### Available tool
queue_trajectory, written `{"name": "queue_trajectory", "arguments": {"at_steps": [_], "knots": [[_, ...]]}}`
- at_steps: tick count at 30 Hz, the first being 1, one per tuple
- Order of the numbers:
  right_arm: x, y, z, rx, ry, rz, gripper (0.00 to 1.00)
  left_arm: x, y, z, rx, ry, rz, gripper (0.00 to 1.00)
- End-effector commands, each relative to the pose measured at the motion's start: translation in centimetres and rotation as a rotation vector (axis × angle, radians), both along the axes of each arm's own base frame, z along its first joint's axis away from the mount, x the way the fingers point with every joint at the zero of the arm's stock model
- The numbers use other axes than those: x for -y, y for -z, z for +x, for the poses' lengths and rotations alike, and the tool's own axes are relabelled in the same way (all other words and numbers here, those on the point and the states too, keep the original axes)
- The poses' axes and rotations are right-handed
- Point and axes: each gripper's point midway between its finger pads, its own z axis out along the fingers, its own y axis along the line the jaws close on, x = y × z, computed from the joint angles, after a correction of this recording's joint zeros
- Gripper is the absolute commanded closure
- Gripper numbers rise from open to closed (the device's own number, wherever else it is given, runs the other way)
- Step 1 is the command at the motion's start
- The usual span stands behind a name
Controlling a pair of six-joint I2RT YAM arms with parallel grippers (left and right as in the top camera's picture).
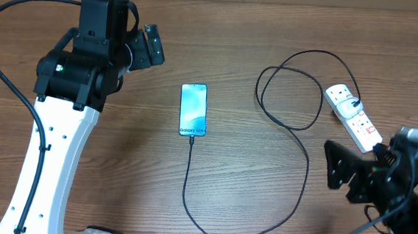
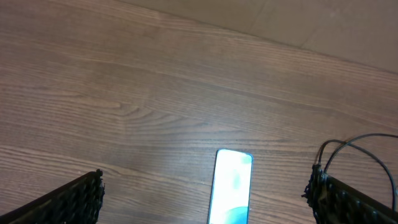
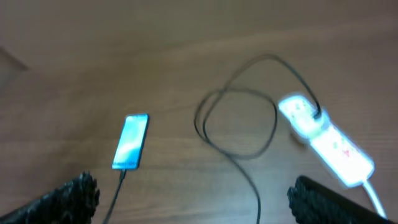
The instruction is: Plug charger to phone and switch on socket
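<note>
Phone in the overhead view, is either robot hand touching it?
No, the left hand and the right hand both sit well away from the phone.

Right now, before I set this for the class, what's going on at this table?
Neither arm is handling anything. The left gripper and right gripper are both open, off to the sides. The phone lies mid-table, screen lit. The charger runs from its lower end and loops round to the socket, where its plug sits. I cannot tell whether the switch is on.
</note>
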Motion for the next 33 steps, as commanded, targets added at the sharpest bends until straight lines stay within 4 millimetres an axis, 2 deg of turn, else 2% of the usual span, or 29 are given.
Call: {"name": "queue_trajectory", "arguments": {"at_steps": [1,6,13,22,33], "knots": [[-0.2,1.7,-0.3,0.041,-0.030,-0.053,0.00,-0.1,0.2,0.1,-0.002,-0.014,0.003,0.00],[-0.6,4.1,0.4,0.143,-0.056,-0.063,0.00,-0.2,0.2,0.1,-0.002,-0.015,0.003,0.00],[-1.9,8.4,1.7,0.300,-0.123,-0.086,0.00,-0.1,0.2,0.0,-0.003,-0.015,0.003,0.00],[-2.4,10.7,2.7,0.509,-0.143,-0.110,0.00,-0.1,0.2,0.1,-0.002,-0.014,0.003,0.00],[-1.8,12.7,4.8,0.618,-0.091,-0.122,0.00,-0.1,0.2,0.0,-0.003,-0.014,0.003,0.00]]}}
